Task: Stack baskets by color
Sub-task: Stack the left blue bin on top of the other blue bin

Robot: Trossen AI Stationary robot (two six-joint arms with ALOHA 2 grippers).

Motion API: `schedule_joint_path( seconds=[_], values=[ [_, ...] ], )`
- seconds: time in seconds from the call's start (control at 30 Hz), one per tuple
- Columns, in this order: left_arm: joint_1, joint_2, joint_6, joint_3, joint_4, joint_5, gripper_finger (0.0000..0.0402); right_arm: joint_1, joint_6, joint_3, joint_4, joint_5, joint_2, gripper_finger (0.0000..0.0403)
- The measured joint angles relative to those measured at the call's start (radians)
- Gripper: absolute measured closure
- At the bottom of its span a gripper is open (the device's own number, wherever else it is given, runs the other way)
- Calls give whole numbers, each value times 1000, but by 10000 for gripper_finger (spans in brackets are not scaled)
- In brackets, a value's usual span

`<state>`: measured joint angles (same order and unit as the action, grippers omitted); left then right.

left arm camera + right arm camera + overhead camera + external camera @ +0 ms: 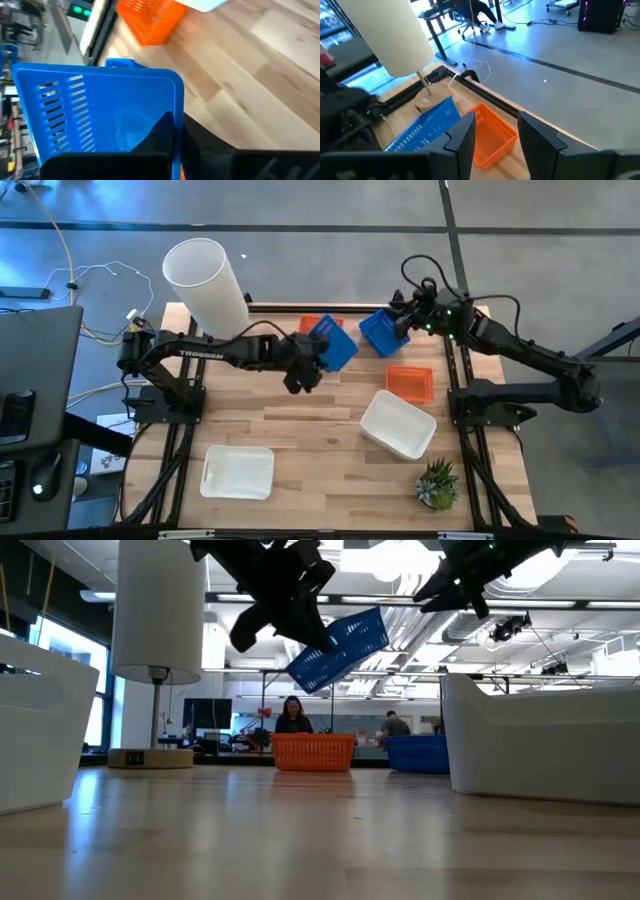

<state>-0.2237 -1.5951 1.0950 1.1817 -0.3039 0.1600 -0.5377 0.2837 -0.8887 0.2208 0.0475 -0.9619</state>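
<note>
Blue plastic fills the left pincer (312,368), which is clamped on the rim of a blue basket (333,345) held tilted in the air above the table (320,442), just over an orange basket (320,324) at the far edge. The right pincer (400,318) hovers with its fingers apart and empty, above a second blue basket (379,332). By my judgement most sorting remains: another orange basket (410,382) and two white baskets (398,423) (238,471) sit apart, unstacked, nearer than both pincers.

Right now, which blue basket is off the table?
The blue basket held tilted in the left gripper; the other blue one sits by the right gripper.
</note>
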Motion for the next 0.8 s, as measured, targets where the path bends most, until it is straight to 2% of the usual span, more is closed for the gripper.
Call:
schedule_joint_path(
  seconds=[0.27, 0.43, 0.6, 0.8],
  values=[
    [46, 0, -20, 0, -98, 59, 401, 1, -31, -247, 254, -5, -188, 270],
    [56, 0, -33, 0, -185, 65, 401, 1, -31, -369, 390, -76, -319, 269],
    [58, -9, -55, 0, -215, 72, 401, 22, -20, -430, 431, -183, -417, 269],
    [68, -37, -53, 0, -221, 76, 401, 85, 4, -464, 437, -224, -497, 269]
  ],
)
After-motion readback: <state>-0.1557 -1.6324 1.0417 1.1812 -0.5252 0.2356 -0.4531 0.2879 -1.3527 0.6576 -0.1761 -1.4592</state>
